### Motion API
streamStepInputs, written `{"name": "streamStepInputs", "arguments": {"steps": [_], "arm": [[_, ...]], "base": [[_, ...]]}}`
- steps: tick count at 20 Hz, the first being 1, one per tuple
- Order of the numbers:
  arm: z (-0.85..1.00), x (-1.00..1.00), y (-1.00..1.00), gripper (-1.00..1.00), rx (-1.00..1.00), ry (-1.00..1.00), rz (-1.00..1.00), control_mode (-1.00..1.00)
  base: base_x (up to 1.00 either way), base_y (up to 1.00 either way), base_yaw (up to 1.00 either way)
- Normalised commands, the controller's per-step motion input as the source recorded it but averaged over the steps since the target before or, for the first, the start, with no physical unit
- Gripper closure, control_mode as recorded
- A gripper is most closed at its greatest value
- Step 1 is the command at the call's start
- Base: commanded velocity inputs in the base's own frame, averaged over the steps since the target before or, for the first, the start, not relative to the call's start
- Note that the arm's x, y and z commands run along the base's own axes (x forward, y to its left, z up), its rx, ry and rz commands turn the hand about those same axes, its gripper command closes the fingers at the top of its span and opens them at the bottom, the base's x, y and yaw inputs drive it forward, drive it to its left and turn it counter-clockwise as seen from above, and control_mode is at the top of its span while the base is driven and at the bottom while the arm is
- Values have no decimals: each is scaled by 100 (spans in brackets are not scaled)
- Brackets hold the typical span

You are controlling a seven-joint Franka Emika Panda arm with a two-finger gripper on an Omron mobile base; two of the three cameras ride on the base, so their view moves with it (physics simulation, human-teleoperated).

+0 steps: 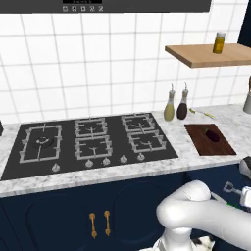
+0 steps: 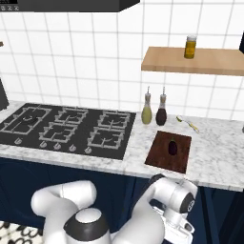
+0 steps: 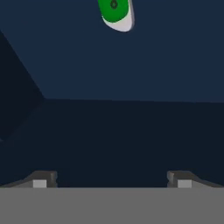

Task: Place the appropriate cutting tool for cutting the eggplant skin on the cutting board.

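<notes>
Dark two-finger gripper (image 3: 112,179) stands wide, empty. Small dark purple eggplant (image 2: 172,147) lies on reddish-brown rectangular wooden cutting board (image 2: 162,157).

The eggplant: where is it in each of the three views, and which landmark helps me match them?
Left base view: eggplant at right, on the board.
Right base view: eggplant right of centre, on the board.
Hand view: not in it.
Shared landmark: two bottles just behind the board.

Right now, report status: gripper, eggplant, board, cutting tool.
Gripper open, empty, low against dark blue cabinet front. Eggplant lying on cutting board. Green-handled tool on counter behind board, untouched. Two bottles beside stove, clear of board.
</notes>
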Motion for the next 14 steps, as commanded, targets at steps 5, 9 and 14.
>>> {"name": "streamStepInputs", "arguments": {"steps": [5,9,14], "arm": [[60,-2,-34,-100,0,-4,6,-100],[19,34,-48,-100,0,-14,19,-100],[0,53,-28,-100,0,-12,24,-100]], "base": [[0,0,0],[0,0,0],[0,0,0]]}}
